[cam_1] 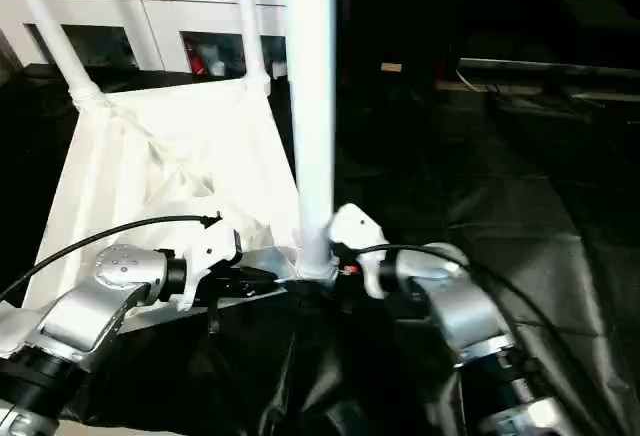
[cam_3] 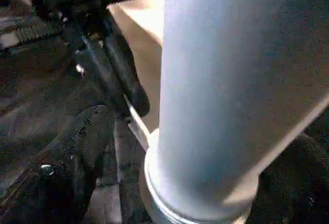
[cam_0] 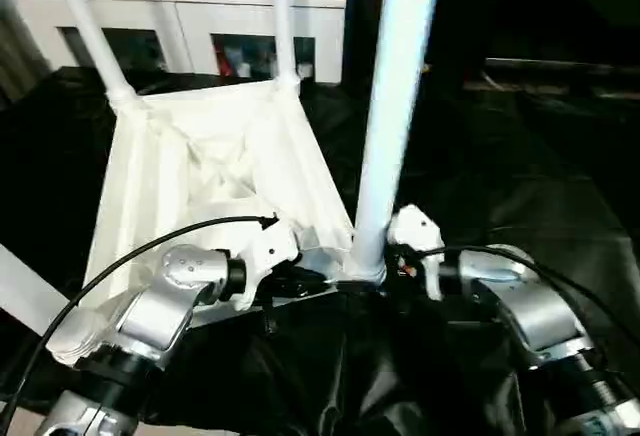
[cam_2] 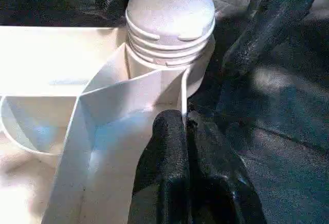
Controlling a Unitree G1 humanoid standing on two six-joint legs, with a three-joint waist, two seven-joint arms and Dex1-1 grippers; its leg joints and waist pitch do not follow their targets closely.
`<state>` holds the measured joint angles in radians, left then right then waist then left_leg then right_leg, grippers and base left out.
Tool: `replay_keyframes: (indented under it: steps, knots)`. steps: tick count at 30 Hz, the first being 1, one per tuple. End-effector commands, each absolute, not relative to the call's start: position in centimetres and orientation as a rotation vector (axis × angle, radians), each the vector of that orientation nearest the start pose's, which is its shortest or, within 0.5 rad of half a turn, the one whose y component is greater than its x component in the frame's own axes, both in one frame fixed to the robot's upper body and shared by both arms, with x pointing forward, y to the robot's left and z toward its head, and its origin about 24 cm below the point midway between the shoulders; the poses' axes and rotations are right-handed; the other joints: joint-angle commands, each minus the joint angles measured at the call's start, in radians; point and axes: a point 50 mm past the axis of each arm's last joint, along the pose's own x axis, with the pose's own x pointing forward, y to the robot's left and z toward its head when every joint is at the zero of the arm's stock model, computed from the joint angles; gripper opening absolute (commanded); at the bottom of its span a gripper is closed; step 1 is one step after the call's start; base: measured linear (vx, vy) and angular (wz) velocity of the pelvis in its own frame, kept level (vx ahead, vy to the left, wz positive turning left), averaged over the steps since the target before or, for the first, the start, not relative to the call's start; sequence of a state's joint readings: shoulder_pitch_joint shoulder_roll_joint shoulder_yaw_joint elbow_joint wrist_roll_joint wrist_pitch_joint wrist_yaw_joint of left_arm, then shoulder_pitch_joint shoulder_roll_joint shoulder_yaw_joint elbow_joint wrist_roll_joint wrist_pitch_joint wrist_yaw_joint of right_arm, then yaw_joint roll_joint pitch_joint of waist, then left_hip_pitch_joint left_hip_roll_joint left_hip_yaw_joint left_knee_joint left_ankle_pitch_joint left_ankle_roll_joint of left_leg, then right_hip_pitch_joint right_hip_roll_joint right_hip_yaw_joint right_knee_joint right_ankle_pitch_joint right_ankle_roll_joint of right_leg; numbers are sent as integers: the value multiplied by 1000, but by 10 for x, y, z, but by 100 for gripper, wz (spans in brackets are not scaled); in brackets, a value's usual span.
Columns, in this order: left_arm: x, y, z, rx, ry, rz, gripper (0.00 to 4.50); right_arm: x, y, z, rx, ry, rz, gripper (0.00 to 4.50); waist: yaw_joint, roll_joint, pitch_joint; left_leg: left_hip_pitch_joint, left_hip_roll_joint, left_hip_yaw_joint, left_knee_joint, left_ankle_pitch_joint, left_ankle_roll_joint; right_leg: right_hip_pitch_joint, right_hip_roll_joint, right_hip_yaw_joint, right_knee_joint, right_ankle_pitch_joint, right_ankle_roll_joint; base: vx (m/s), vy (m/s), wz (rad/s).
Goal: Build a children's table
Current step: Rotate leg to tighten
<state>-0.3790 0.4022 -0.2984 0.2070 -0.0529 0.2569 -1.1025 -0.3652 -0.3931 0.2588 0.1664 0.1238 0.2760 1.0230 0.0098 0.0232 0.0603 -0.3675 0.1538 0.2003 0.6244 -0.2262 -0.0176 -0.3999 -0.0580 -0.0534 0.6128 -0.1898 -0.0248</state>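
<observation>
The children's table lies upside down on a black cloth, its ribbed white underside (cam_0: 200,156) facing up. Two white legs (cam_0: 90,26) (cam_0: 282,16) stand in the far corners. A third leg (cam_0: 395,106) stands upright in the near right corner socket, its ridged base (cam_2: 169,23) seated there. My left gripper (cam_2: 186,124) is shut on the top's thin rim wall right beside that socket. My right gripper (cam_3: 195,183) is open around the foot of this leg, with one finger (cam_3: 77,157) standing off on each side.
A white cabinet (cam_0: 200,6) with glass doors stands behind the table. Black cloth (cam_0: 500,186) covers the floor to the right and front. A white bar (cam_0: 20,291) crosses the left edge near my left arm.
</observation>
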Motion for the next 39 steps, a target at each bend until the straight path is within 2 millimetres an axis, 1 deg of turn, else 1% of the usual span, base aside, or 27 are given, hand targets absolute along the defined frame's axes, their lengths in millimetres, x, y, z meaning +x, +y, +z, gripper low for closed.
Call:
replay_keyframes:
  steps: [1,3,4,8,10,13,17,20,21,26,28,30,31,32,33,34,35,36,37,38,39]
  knots:
    - [287,115,67,367,315,-1337,0,282,-121,61,-274,329,1277,440,3,5,-70,14,83,-40,-72,-75,86,54,-94,58,-62,-66,-290,0,0,0]
    - [288,115,68,364,311,-1336,0,283,-120,61,-271,329,1276,440,3,2,-71,12,85,-41,-72,-73,84,57,-95,58,-60,-62,-291,0,0,0]
    - [289,115,68,365,310,-1336,0,285,-121,61,-268,326,1271,415,5,3,-71,12,85,-41,-71,-70,84,56,-95,58,-58,-58,-293,0,0,0]
    - [287,117,66,373,321,-1340,0,287,-120,61,-264,322,1271,398,8,4,-71,12,85,-41,-71,-73,80,56,-96,58,-58,-64,-291,0,0,0]
    - [286,117,64,371,333,-1348,0,286,-120,59,-264,328,1275,368,10,4,-72,12,85,-41,-71,-65,81,56,-95,57,-57,-52,-291,0,0,0]
    - [284,117,63,369,342,-1358,0,285,-121,57,-263,340,1276,348,13,5,-73,13,85,-41,-71,-62,82,56,-95,57,-56,-45,-291,0,0,0]
    - [283,117,62,374,351,-1366,0,283,-122,52,-277,358,1284,305,19,3,-72,14,85,-39,-70,-68,79,54,-96,58,-57,-63,-289,0,0,0]
    - [283,118,61,378,357,-1371,0,283,-122,50,-278,361,1284,294,19,2,-73,14,85,-40,-71,-61,79,55,-94,57,-55,-55,-287,0,0,0]
    - [283,118,61,378,358,-1370,0,282,-121,49,-279,364,1285,277,19,3,-74,14,85,-40,-70,-57,81,55,-95,57,-55,-48,-287,0,0,0]
    - [284,116,60,371,358,-1360,0,277,-120,44,-279,373,1287,262,18,3,-73,13,85,-40,-70,-65,79,56,-95,57,-56,-56,-285,0,0,0]
    - [288,114,59,356,362,-1318,0,275,-117,39,-245,368,1259,261,17,6,-72,13,85,-39,-71,-73,79,53,-95,58,-59,-61,-286,0,0,0]
    - [291,113,58,351,365,-1285,0,275,-115,36,-203,354,1210,261,17,4,-70,14,85,-39,-72,-85,73,53,-95,58,-63,-81,-282,0,0,0]
    - [292,112,58,348,370,-1271,0,275,-114,34,-192,341,1186,261,16,4,-67,17,85,-41,-76,-126,53,52,-95,57,-70,-148,-272,0,0,0]
    - [297,111,57,351,376,-1220,0,277,-112,31,-176,317,1112,261,13,5,-62,20,85,-40,-79,-164,35,47,-94,58,-79,-213,-255,0,0,0]
    - [299,109,57,348,375,-1197,0,278,-111,29,-158,324,1066,261,11,2,-60,22,82,-40,-80,-186,25,45,-93,58,-83,-252,-246,0,0,0]
    - [302,106,56,341,376,-1169,0,280,-108,25,-136,333,995,261,10,3,-58,25,81,-42,-81,-208,16,45,-94,58,-86,-294,-238,0,0,0]
    - [302,106,56,340,376,-1166,0,280,-108,24,-133,334,988,261,6,2,-54,28,81,-45,-85,-251,-1,42,-96,56,-96,-379,-213,0,0,0]
    - [305,103,57,340,370,-1138,0,281,-104,22,-107,334,934,261,1,3,-48,33,80,-49,-87,-299,-15,37,-96,54,-104,-460,-186,0,0,0]
    - [308,97,57,326,364,-1104,0,284,-98,18,-71,342,855,261,-7,0,-47,33,79,-55,-90,-330,-29,36,-97,53,-109,-510,-165,0,0,0]
    - [313,88,59,313,348,-1051,0,286,-87,14,-29,359,752,261,-13,1,-47,35,77,-55,-90,-342,-35,33,-95,52,-111,-525,-156,0,0,0]
    - [313,88,59,313,348,-1051,0,286,-87,14,-29,359,752,261,-21,1,-48,38,75,-58,-89,-360,-42,28,-96,50,-116,-550,-142,0,0,0]
